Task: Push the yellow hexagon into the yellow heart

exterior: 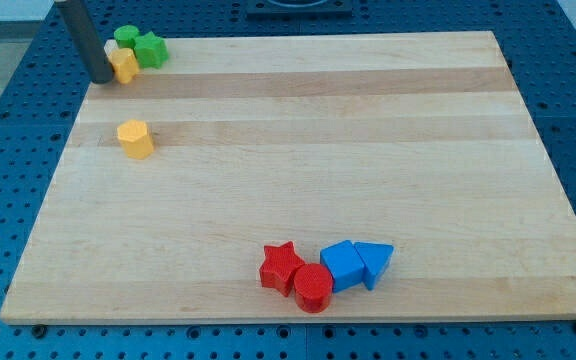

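The yellow hexagon [135, 138] sits alone on the wooden board near the view's left edge. The yellow heart [125, 66] lies at the view's top left corner, touching a green star [150, 50] and a green block [126, 36] just above it. My tip [101, 76] rests on the board right beside the yellow heart, on its left side, touching or nearly touching it. The hexagon is about a hand's width below the heart and the tip.
A red star [281, 265], a red cylinder [313, 288], a blue cube [343, 265] and a blue triangle [374, 261] cluster at the view's bottom centre. The board [368, 150] is ringed by a blue perforated table.
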`<act>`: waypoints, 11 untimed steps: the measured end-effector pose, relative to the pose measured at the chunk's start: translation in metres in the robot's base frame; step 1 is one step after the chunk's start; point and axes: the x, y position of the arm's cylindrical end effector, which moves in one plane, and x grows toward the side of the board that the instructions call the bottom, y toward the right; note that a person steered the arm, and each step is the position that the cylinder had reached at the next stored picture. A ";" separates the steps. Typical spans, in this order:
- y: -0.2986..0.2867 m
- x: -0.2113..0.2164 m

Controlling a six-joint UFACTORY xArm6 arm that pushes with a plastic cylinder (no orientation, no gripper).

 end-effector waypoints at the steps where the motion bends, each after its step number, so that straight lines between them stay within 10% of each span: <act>1: 0.006 -0.005; 5: 0.047 0.142; 11: 0.168 0.086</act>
